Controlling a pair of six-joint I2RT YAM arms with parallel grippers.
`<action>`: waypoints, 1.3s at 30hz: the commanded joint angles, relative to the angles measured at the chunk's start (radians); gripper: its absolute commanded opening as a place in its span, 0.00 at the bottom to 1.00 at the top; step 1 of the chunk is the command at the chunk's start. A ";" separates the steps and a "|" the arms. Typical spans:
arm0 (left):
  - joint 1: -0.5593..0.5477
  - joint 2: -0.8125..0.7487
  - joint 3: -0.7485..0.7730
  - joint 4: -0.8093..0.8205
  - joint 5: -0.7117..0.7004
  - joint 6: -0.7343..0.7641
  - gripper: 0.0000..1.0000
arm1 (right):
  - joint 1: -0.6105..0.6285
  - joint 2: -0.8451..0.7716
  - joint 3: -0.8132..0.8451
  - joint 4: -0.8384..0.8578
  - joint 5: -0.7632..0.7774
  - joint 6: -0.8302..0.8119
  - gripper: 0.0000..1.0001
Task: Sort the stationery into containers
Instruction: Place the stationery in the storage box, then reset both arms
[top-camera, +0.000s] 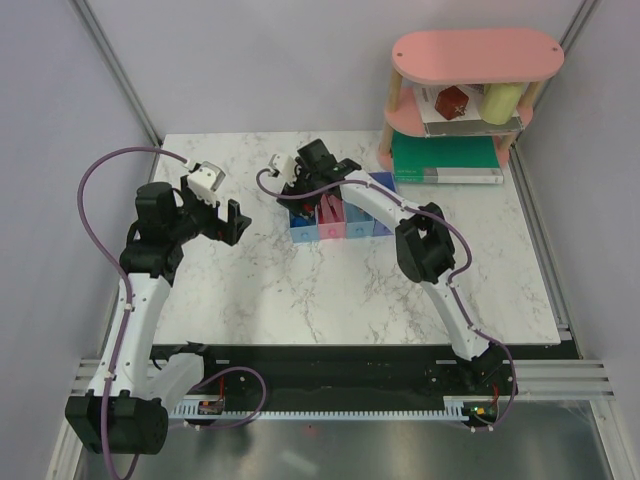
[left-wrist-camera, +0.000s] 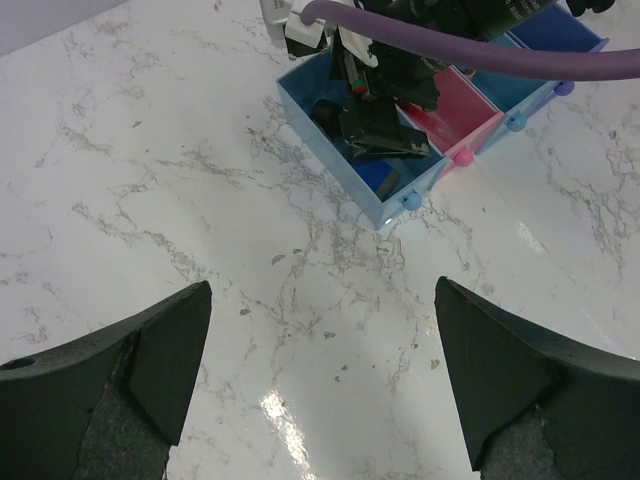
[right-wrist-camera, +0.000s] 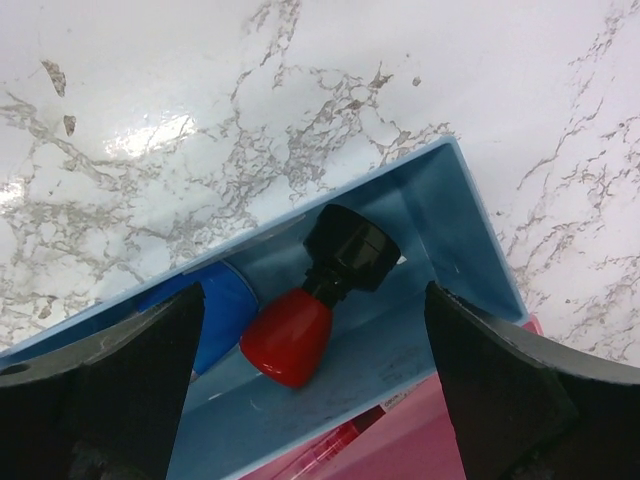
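The row of joined bins (top-camera: 345, 228) stands mid-table. My right gripper (top-camera: 305, 190) hangs open just above the blue bin (right-wrist-camera: 470, 225), its jaws wide apart and empty. In that bin lie the red-black stub (right-wrist-camera: 310, 305) and a blue eraser (right-wrist-camera: 222, 310). A thin red pen (right-wrist-camera: 345, 440) shows in the pink bin (right-wrist-camera: 420, 440). My left gripper (top-camera: 228, 222) is open and empty over bare marble left of the bins; its view shows the blue bin (left-wrist-camera: 330, 150) and pink bin (left-wrist-camera: 455, 110) under the right arm (left-wrist-camera: 385, 60).
A pink two-tier oval shelf (top-camera: 470, 85) stands at the back right, holding a red cube (top-camera: 452, 102) and a yellow cylinder (top-camera: 502, 98), above a green box (top-camera: 445, 158). A purple cable (left-wrist-camera: 480, 50) crosses the left wrist view.
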 joint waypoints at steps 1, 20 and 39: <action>0.006 -0.019 0.005 0.008 0.020 -0.040 0.99 | -0.006 -0.142 -0.068 0.020 0.022 0.051 0.98; 0.034 0.150 0.294 -0.337 -0.023 -0.041 1.00 | -0.107 -0.813 -0.559 -0.119 -0.030 0.198 0.98; 0.034 -0.051 0.261 -0.442 -0.020 0.006 1.00 | -0.251 -1.370 -0.918 -0.184 0.168 0.186 0.98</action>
